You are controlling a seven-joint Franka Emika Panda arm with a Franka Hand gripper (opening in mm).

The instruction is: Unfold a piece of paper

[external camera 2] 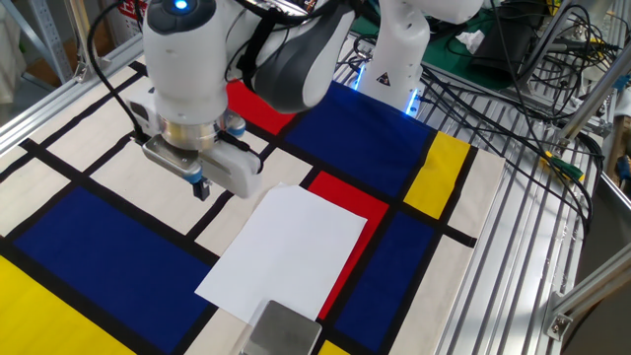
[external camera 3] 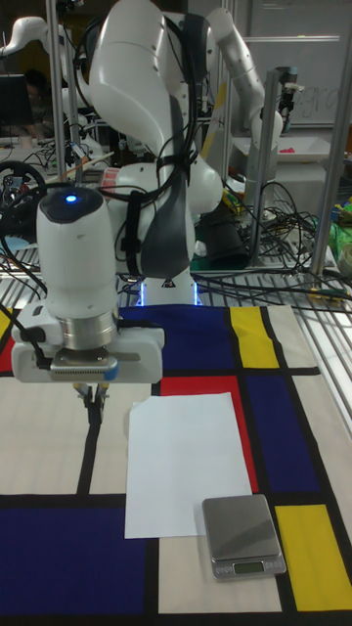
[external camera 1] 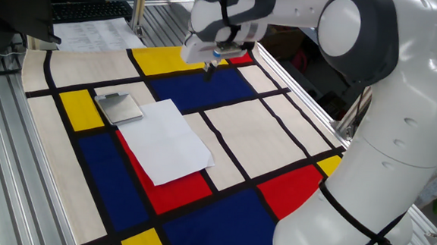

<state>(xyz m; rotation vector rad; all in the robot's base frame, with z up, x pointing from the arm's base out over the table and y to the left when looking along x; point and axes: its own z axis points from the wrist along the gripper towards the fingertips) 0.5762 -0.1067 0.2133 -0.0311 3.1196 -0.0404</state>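
Observation:
The piece of paper (external camera 1: pixel 164 140) (external camera 2: pixel 291 251) (external camera 3: pixel 186 465) is a plain white sheet lying flat on the coloured checked cloth, across red, blue and white patches. One short end touches the small grey digital scale (external camera 1: pixel 119 107) (external camera 2: pixel 281 333) (external camera 3: pixel 242 536). My gripper (external camera 1: pixel 210 67) (external camera 2: pixel 200 189) (external camera 3: pixel 93 401) points straight down over the cloth, apart from the paper. In the tall fixed view it is just left of the sheet's far left corner. Its fingers are together with nothing between them.
White sheets with printed text (external camera 1: pixel 95 31) lie beyond the cloth's far corner, next to a vertical metal post (external camera 1: pixel 138 7). Cables (external camera 2: pixel 513 99) run over the ribbed aluminium table beside the cloth. The robot's base (external camera 2: pixel 399 59) stands at the cloth's edge.

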